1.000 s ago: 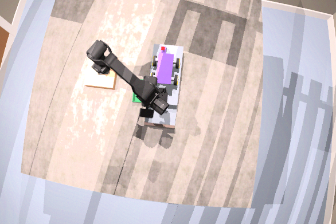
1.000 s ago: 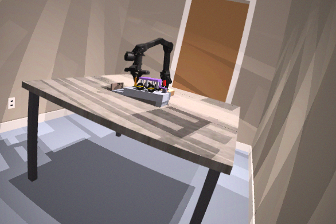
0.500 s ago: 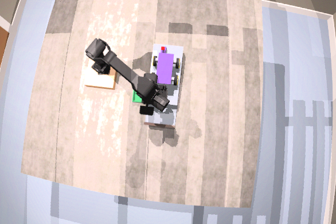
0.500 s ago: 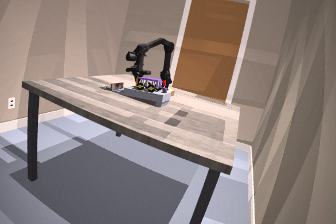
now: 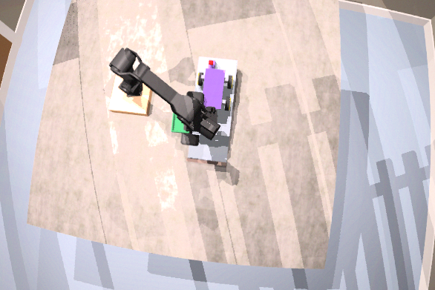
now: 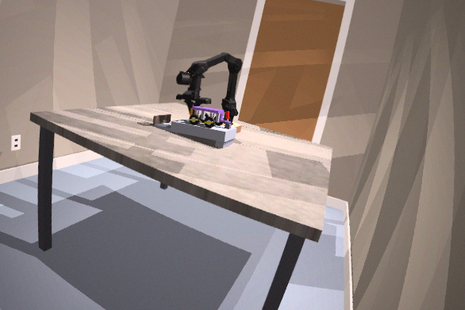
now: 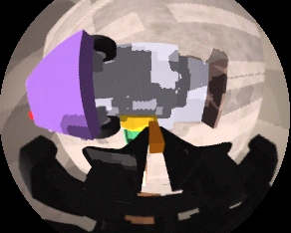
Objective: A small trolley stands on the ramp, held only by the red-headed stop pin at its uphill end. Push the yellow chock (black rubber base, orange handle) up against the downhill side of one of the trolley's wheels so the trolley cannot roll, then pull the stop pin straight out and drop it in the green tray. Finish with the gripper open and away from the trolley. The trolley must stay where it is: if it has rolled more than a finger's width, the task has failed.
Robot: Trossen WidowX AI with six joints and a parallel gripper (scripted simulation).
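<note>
While clamped on the orange handle (image 7: pixel 155 137), the black parallel-jaw gripper (image 7: pixel 153 157) hangs low.
Yellow chock (image 7: pixel 132 121) sits just beside the purple-topped trolley (image 7: pixel 65 87).

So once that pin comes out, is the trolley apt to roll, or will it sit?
Probably apt to roll: the purple trolley rides on round wheels on a sloped ramp. The red pin at its top end looks like the only stop so far. The gripper is shut on the chock's orange handle, and I can't tell if the chock touches a wheel yet.
</note>
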